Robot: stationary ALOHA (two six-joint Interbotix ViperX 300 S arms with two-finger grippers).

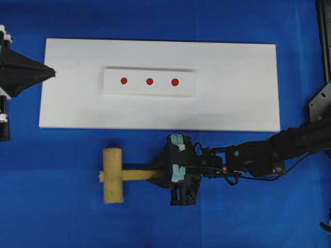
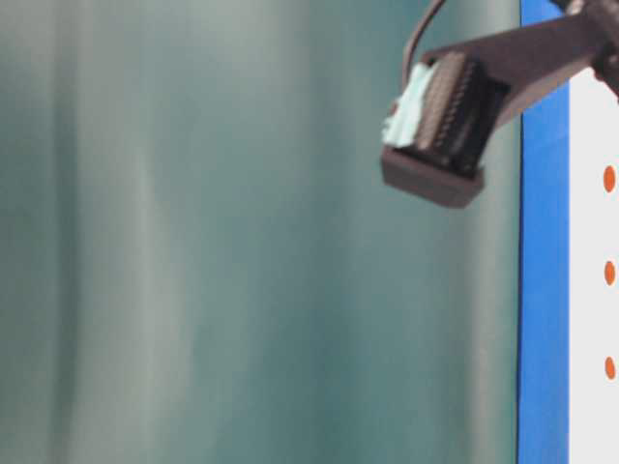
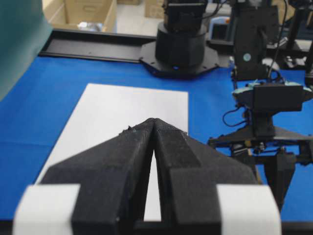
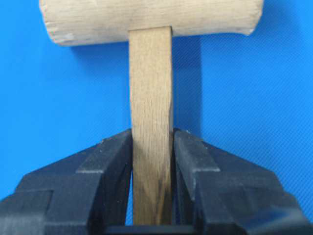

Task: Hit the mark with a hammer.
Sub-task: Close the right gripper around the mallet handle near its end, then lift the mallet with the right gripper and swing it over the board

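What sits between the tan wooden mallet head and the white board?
Nothing: only bare blue table cover separates the tan wooden mallet's head from the white board, per the overhead view.

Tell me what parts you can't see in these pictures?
- Hammer handle end: overhead, hidden under the right gripper; right wrist view, cut off by the bottom edge.
- White board: table-level view, cut off by the right edge.
- Table-level view: mostly blurred teal.

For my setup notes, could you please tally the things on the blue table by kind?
Hammer: 1
Large white board: 1
Small white strip: 1
Red marks: 3
Total: 6
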